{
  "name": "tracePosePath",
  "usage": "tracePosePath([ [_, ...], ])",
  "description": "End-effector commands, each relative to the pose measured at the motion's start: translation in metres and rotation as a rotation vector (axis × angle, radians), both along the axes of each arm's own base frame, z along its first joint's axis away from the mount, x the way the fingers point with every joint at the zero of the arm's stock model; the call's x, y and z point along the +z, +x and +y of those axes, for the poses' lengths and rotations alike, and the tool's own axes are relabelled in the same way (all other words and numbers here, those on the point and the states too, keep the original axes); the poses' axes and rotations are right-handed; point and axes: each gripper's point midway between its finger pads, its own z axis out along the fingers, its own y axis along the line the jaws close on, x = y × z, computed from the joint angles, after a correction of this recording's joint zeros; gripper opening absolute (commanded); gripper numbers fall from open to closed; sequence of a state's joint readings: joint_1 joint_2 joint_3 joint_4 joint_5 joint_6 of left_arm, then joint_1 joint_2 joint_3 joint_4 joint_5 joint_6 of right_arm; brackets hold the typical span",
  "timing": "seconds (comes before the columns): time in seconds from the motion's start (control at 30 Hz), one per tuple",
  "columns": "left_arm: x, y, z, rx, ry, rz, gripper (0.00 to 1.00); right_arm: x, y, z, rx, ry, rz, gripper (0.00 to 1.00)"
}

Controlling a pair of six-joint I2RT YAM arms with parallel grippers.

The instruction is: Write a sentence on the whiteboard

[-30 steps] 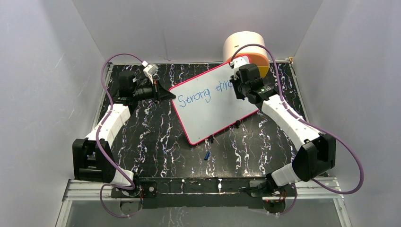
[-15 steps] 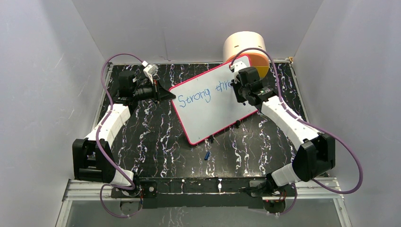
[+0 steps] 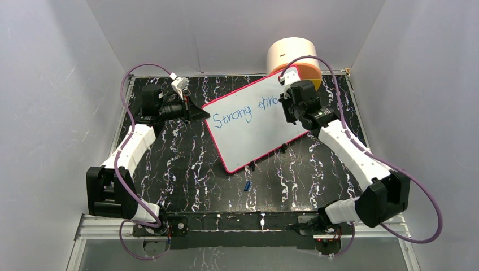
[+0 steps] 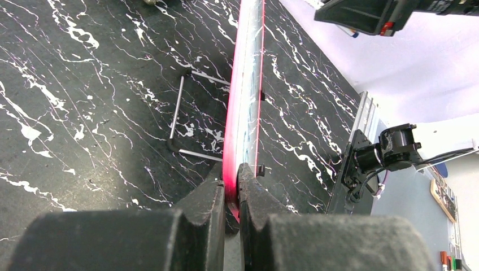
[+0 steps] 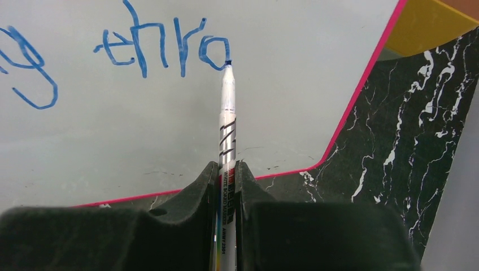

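The whiteboard [image 3: 254, 127], white with a pink-red frame, lies slanted across the middle of the black marbled table. Its blue sentence [image 3: 243, 111] reads "Strong thro" at this point; the right wrist view shows "thro" [image 5: 164, 48]. My left gripper [image 3: 199, 112] is shut on the board's left edge, and the pink frame [image 4: 244, 101] runs edge-on between its fingers [image 4: 209, 197]. My right gripper [image 5: 227, 169] is shut on a whiteboard marker [image 5: 226, 124], whose blue tip touches the board just right of the "o". From above, the right gripper [image 3: 289, 97] covers the far end of the writing.
A cream and orange cylinder [image 3: 294, 56] stands behind the board's far right corner. A small blue cap [image 3: 247, 185] lies on the table [image 3: 186, 164] near the board's front edge. Thin black board feet [image 4: 179, 113] rest on the table. Grey walls close in three sides.
My right gripper has shifted right and a little farther away along the top line, adding the "o" after "thr". The left gripper and the board have stayed put.
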State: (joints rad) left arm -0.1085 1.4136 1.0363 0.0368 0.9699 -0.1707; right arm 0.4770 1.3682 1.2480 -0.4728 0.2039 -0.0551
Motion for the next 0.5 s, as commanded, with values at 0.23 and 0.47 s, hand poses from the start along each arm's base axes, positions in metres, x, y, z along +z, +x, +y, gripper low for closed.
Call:
tracePosePath([
  [0.23, -0.003, 0.005, 0.006, 0.065, 0.124, -0.023, 0.30, 0.048, -0.019, -0.004, 0.009, 0.111, -0.125, 0.00],
  [0.47, 0.044, 0.006, 0.015, 0.176, 0.115, -0.093, 0.48, 0.063, -0.033, 0.008, 0.077, 0.201, -0.163, 0.00],
])
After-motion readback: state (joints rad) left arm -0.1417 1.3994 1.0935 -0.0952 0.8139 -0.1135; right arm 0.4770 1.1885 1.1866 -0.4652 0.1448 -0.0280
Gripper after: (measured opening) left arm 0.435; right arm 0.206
